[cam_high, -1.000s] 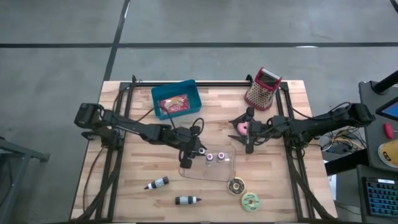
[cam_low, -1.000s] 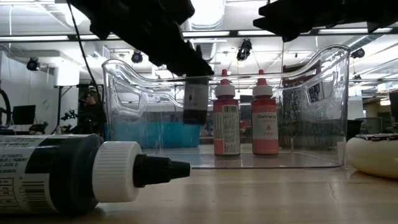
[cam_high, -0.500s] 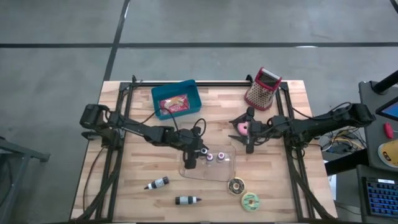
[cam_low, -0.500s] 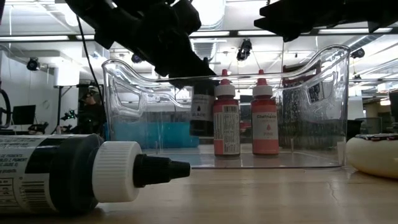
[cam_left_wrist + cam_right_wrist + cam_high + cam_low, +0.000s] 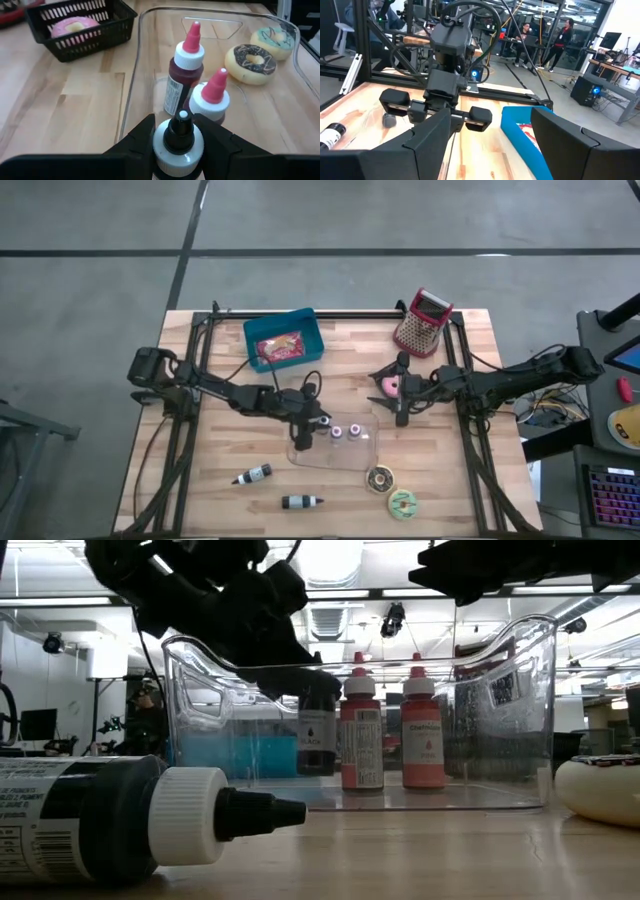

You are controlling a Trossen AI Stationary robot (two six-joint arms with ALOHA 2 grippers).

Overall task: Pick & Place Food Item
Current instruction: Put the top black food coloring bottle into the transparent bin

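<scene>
My left gripper [image 5: 304, 434] is inside the clear plastic bin [image 5: 366, 448], shut on a small dark bottle [image 5: 317, 732] with a white collar and black nozzle. Two red-capped bottles [image 5: 186, 70] [image 5: 212, 98] stand upright on the bin's floor just beyond it. I cannot tell whether the held bottle's base touches the floor. My right gripper [image 5: 490, 145] hangs open above the table's right half, next to a pink donut [image 5: 388, 387] in a black basket. My left gripper pinches the bottle's top between its two fingers [image 5: 143, 141], one on each side of the white collar [image 5: 178, 150] under the black nozzle. The fingers come slanting down from the table's left. The bottle stands upright inside the bin, left of the red-capped pair.
Two more dark bottles [image 5: 252, 475] [image 5: 302, 501] lie on the table's near side. A chocolate donut [image 5: 379, 478] and a green one [image 5: 403, 503] lie near the bin's right end. A blue bin [image 5: 283, 340] and a red grater [image 5: 422, 322] stand at the far edge.
My left gripper has gone down into the clear bin with the dark bottle and has rolled a little. The bottle now sits lower, level with the two red-capped bottles and more upright than before.
</scene>
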